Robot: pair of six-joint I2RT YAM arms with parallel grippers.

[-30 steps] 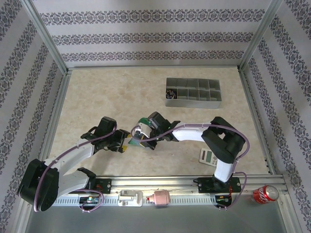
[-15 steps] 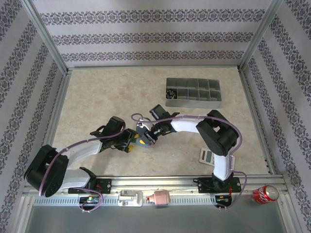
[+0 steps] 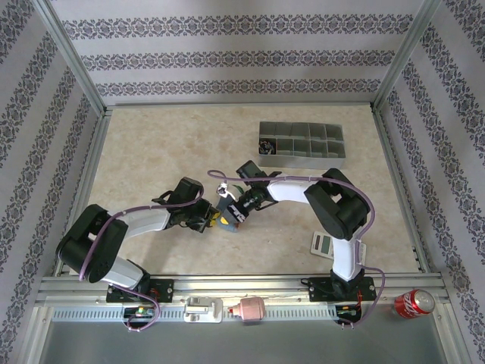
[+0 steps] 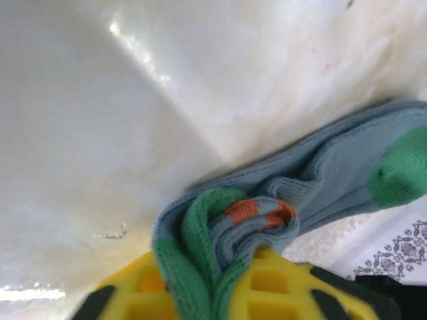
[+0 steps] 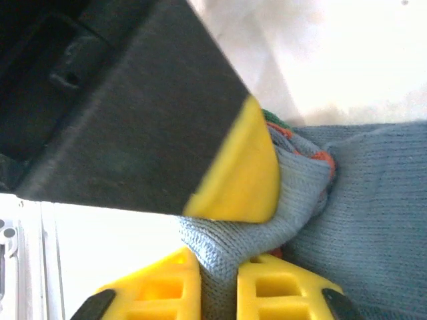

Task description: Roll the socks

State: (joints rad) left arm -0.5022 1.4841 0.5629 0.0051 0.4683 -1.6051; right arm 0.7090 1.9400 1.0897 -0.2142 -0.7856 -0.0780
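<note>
Blue-teal sock point(image 4: 333, 167) (bunched up) pinched by left gripper point(image 4: 213, 293) and right gripper point(image 5: 219, 285).

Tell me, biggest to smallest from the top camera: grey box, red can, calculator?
Grey box, largest by far.
Red can and calculator: nearly alike, the can perhaps slightly bigger, so unranked.

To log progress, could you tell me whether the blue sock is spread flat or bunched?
Bunched: the blue sock lies in folded layers, pinched in the left gripper.
</note>
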